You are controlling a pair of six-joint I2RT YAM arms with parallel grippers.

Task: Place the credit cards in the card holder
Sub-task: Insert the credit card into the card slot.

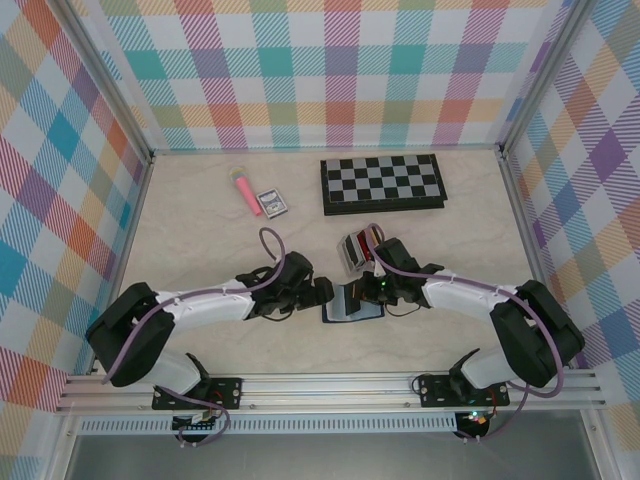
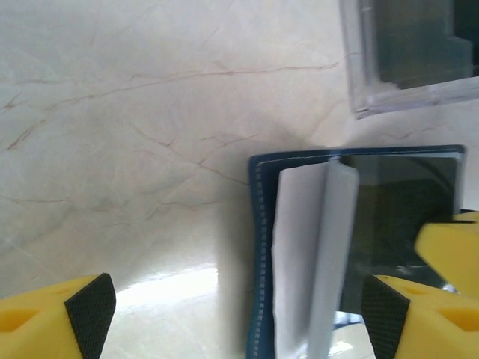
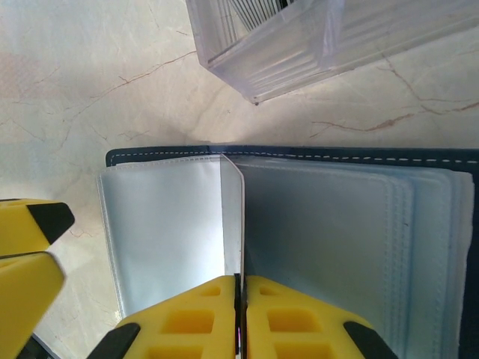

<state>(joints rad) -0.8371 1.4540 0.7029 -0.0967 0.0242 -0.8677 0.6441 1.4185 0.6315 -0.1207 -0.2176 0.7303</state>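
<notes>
Card holder [image 1: 352, 303] lying open on the table [image 1: 200, 250], near the middle of its near edge. Right fingers [image 3: 187, 318] clenched on one clear inner sleeve; left fingers [image 2: 52, 321] released, spread wide beside it. Credit cards [image 1: 352, 247] upright in a clear stand [image 3: 284, 52] just behind.

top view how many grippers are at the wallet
2: the left gripper, jaws open, at the wallet's left edge; the right gripper, jaws shut on a clear sleeve, over its right side.
</notes>
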